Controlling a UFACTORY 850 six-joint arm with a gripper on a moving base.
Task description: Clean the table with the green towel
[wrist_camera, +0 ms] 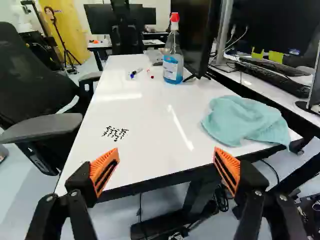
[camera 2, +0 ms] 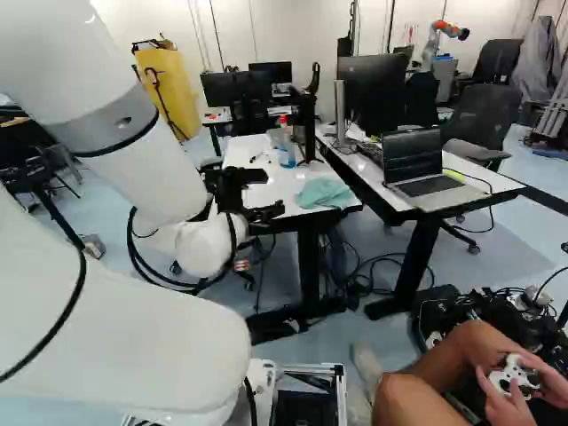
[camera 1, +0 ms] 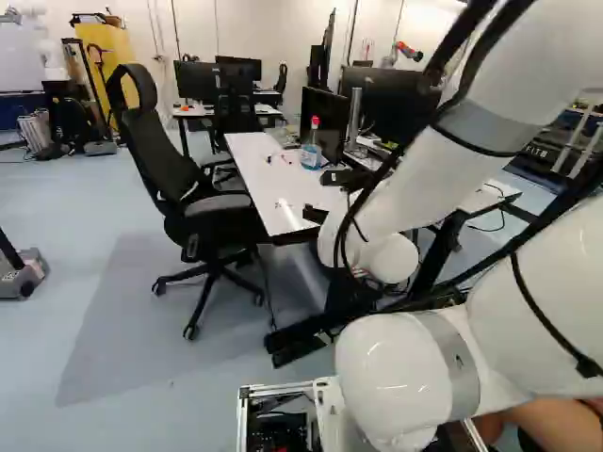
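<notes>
The gripper [camera 2: 257, 197] hangs at the near edge of the white table [camera 2: 241, 154]. In the wrist view the gripper [wrist_camera: 166, 172] stands open, its two fingers wide apart with nothing between them. The green towel [camera 2: 325, 192] lies crumpled on the table's near corner; in the wrist view the towel [wrist_camera: 245, 121] is ahead of the finger nearer the monitors, not touched. A patch of small black marks [wrist_camera: 115, 133] is on the tabletop ahead of the other finger.
A spray bottle [wrist_camera: 173, 55] with blue liquid stands farther back, beside a monitor [wrist_camera: 196, 35]; a marker [wrist_camera: 135, 73] lies near it. An office chair [camera 1: 188, 188] stands along the table's side. A laptop [camera 2: 424, 173] is on the adjoining desk. A seated person [camera 2: 461, 373] is close by.
</notes>
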